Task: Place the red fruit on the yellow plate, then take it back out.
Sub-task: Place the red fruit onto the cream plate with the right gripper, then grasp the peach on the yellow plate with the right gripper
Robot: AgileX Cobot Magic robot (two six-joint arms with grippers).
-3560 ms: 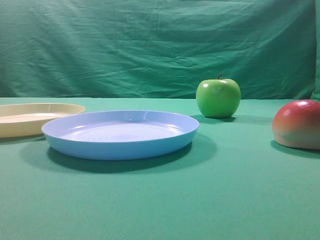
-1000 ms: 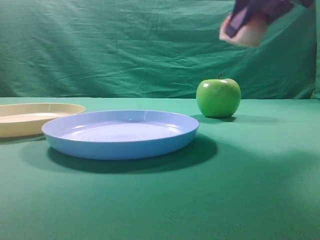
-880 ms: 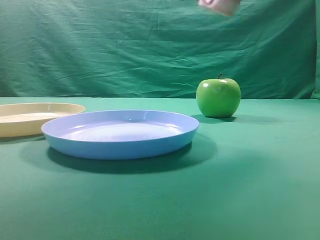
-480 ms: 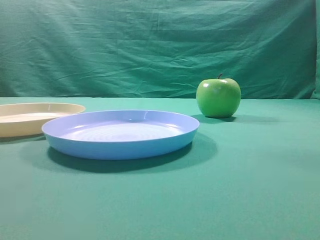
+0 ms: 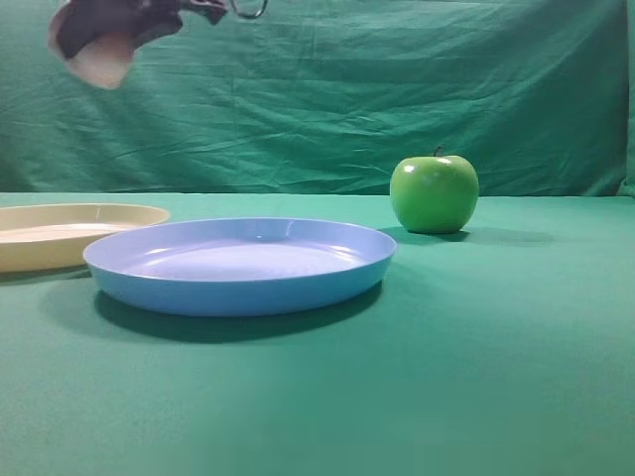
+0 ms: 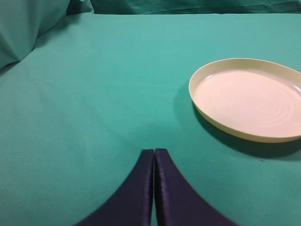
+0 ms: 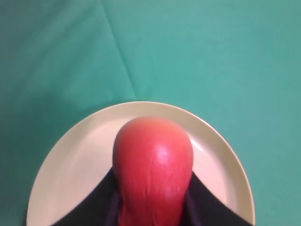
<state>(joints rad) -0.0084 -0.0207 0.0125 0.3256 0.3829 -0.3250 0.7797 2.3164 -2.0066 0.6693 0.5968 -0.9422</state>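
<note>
2 dark fingers (image 7: 200,200) of right hand (image 7: 153,207) clamped on red fruit (image 7: 154,169) above yellow plate (image 7: 70,160)

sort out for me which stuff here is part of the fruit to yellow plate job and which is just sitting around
Part of the job:
- red fruit, held in the right gripper, high above the table
- yellow plate, empty, right below the fruit

Just lying about:
- blue plate, empty
- green apple, behind the blue plate
- left gripper, shut, idle beside the yellow plate
</note>
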